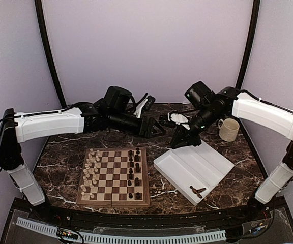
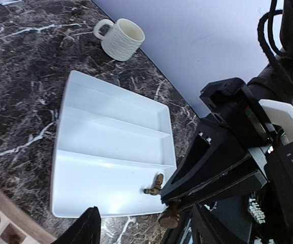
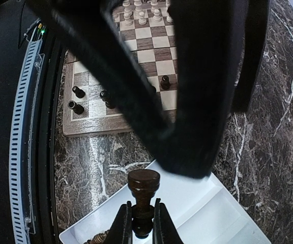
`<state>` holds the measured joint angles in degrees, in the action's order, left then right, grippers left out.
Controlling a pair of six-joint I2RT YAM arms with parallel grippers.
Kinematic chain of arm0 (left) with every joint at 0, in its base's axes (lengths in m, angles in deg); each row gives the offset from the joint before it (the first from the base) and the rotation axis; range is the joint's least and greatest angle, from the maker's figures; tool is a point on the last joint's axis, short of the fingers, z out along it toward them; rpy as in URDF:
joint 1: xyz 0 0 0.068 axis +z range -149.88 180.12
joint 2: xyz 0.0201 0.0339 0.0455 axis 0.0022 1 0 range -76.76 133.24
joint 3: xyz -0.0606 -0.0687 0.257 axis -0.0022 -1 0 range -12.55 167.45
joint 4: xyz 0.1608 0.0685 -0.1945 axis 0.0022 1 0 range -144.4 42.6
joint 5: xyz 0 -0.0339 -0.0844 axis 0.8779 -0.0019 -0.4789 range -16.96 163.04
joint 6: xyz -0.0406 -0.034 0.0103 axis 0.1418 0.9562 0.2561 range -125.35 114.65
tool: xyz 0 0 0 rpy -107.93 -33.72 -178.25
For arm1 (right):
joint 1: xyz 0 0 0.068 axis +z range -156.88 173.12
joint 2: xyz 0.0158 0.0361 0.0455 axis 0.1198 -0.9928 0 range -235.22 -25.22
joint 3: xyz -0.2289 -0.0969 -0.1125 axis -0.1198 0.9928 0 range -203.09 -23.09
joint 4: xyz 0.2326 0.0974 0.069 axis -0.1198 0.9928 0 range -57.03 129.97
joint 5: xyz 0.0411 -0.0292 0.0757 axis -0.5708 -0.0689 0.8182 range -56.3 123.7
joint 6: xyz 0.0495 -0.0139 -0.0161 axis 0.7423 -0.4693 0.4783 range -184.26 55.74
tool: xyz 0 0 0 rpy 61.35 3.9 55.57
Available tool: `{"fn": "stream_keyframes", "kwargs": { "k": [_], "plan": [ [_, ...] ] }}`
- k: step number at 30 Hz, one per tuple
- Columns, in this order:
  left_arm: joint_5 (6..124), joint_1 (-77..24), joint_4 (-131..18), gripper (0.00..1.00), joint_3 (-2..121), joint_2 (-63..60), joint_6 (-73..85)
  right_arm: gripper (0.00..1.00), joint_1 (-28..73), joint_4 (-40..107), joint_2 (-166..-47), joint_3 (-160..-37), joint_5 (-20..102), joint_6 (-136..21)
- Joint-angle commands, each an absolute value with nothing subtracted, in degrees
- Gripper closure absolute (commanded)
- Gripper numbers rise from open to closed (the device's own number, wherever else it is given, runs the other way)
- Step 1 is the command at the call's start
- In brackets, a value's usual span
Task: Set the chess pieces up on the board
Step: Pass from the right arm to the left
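Clamped between the right gripper [image 3: 142, 223] fingers, tipped sideways: a dark chess piece [image 3: 143, 189], over the white tray [image 3: 212, 208]. Close by, fingers spread apart and holding nothing: the left gripper [image 1: 157, 130], nearer the board [image 1: 112, 203] at lower left. Bare marble table [image 1: 159, 193] between tray and board frame.

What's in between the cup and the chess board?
The white tray lies on the table between the mug and the board, with a few dark chess pieces in its near compartment. The top view shows it.
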<state>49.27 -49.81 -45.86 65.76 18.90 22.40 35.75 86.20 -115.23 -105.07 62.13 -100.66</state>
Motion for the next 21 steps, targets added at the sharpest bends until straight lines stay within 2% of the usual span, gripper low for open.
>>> {"fn": "stream_keyframes", "kwargs": {
  "k": [1, 6, 11, 16, 21],
  "plan": [
    [37.4, -49.8, -57.0, 0.37, 64.5, 20.3, 28.8, 1.0, 36.7, 87.4, -117.1, -108.6, 61.7, -100.7],
    [35.3, -49.7, -58.0, 0.4, 64.0, 22.1, 29.9, 1.0, 36.9, 87.3, -118.0, -110.0, 61.4, -100.3],
    [34.5, -49.7, -57.7, 0.48, 63.9, 23.2, 30.3, 1.0, 36.9, 87.3, -118.4, -110.9, 60.9, -100.1],
    [34.8, -49.2, -56.7, 0.49, 64.1, 23.5, 30.2, 1.0, 36.9, 87.2, -118.3, -111.3, 60.9, -100.0],
    [33.6, -48.8, -57.0, 0.59, 63.5, 23.6, 30.4, 1.0, 36.9, 86.6, -118.1, -111.2, 60.5, -99.8]
  ]
}}
